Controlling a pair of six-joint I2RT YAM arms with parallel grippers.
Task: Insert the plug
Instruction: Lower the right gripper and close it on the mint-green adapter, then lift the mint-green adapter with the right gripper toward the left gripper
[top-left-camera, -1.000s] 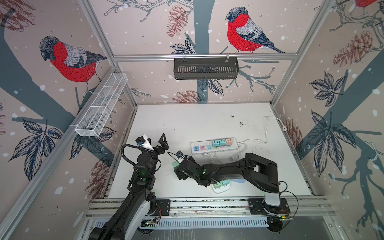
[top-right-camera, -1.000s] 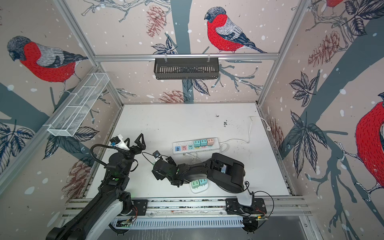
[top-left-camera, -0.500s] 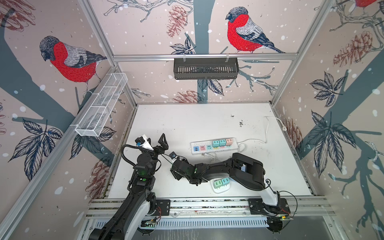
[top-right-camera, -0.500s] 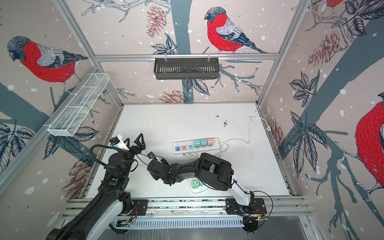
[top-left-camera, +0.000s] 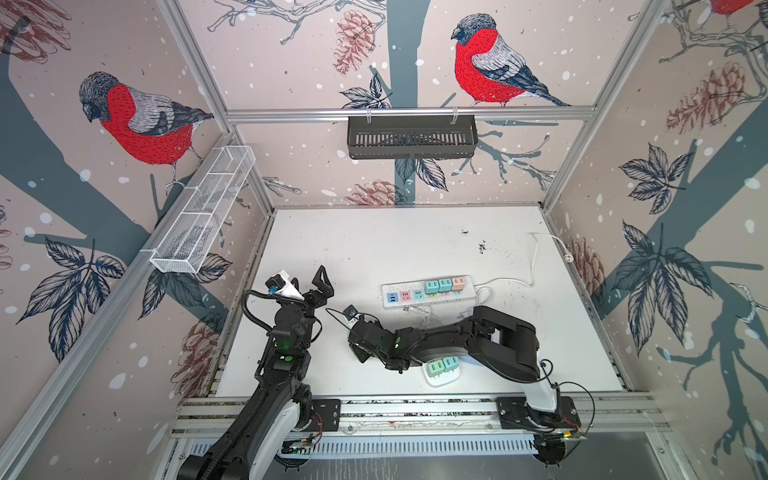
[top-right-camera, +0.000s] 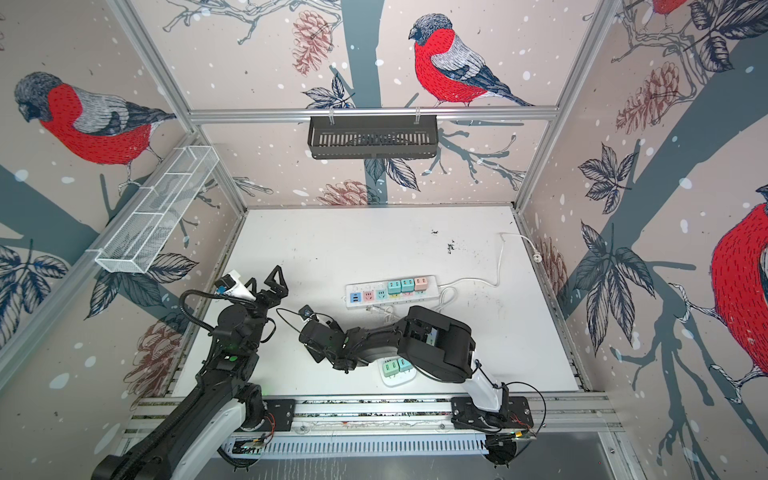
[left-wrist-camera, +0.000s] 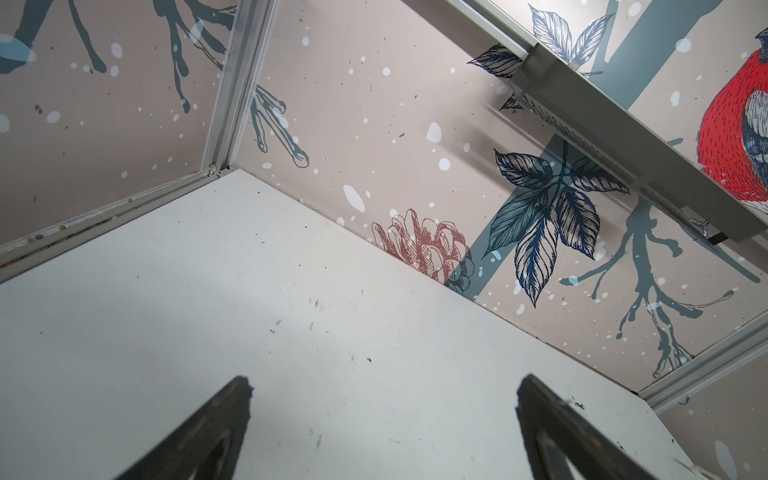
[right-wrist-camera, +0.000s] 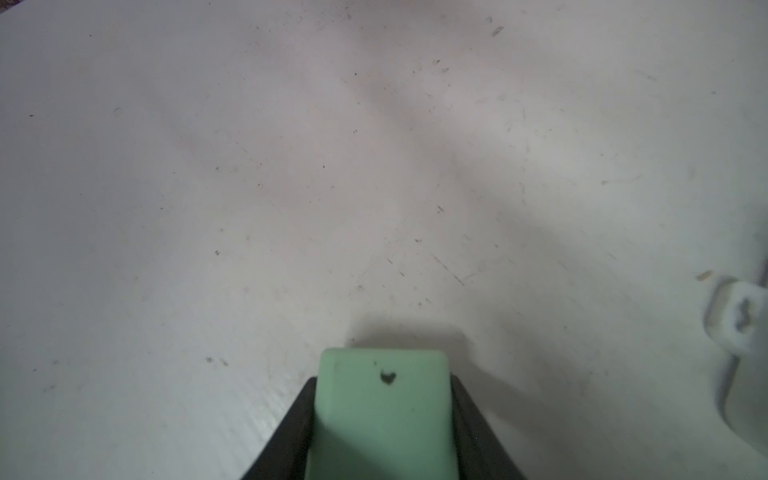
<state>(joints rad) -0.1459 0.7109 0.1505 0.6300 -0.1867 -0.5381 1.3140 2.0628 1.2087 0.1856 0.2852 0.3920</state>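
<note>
Bird-and-pinecone wallpaper surrounds a scuffed white table (top-left-camera: 374, 249), where a long white power strip (top-left-camera: 409, 296) lies mid-table with coloured adapters (top-left-camera: 444, 285) seated toward its right end. At the left side the left gripper (top-left-camera: 309, 286) is raised, jaws spread wide and holding nothing. The right gripper (right-wrist-camera: 384, 380) reaches low over the table, in front of the strip and apart from it, its black fingers (right-wrist-camera: 295, 432) clamped on both sides of a pale green plug (right-wrist-camera: 382, 424) bearing one small dark mark.

Bright even light, blurry green plug (right-wrist-camera: 384, 415)
</note>
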